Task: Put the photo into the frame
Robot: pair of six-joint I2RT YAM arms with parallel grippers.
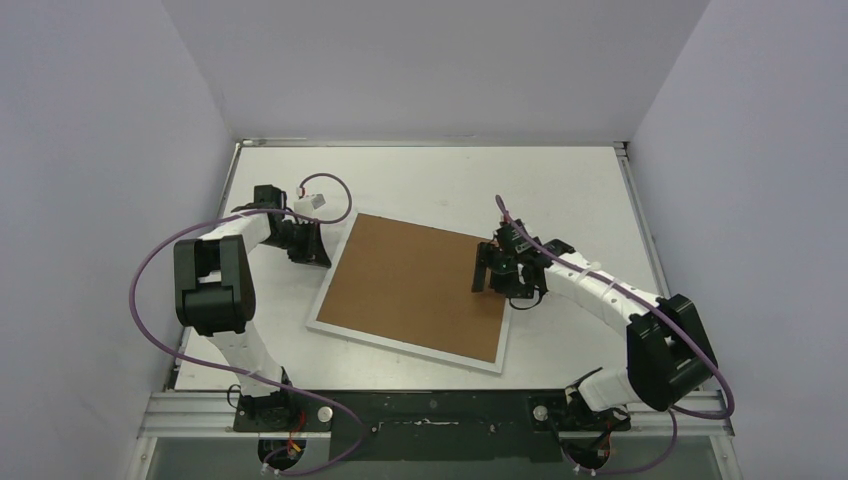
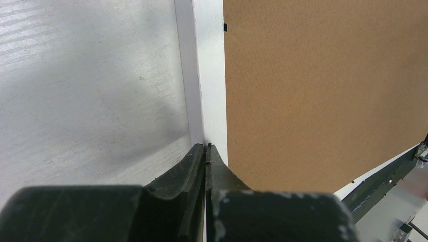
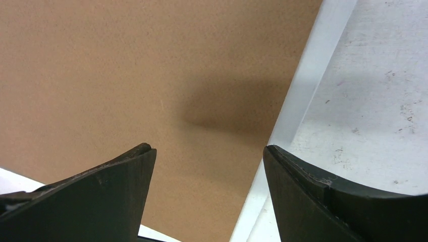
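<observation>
Frame: narrow plain white border. Backing board: flat mid-brown w/ fine speckled grain, no print; soft darker shadow patch on it in rt wrist view. Worktop: off-white/pale grey, faint grey scuffs & streaks. Left end effector & right end effector: matte black, whitish wear marks at edges. Left arm & right arm: white links, black joints. Cables: purple. Walls: pale lilac-grey. Base rail: black, silver-grey ends.
</observation>
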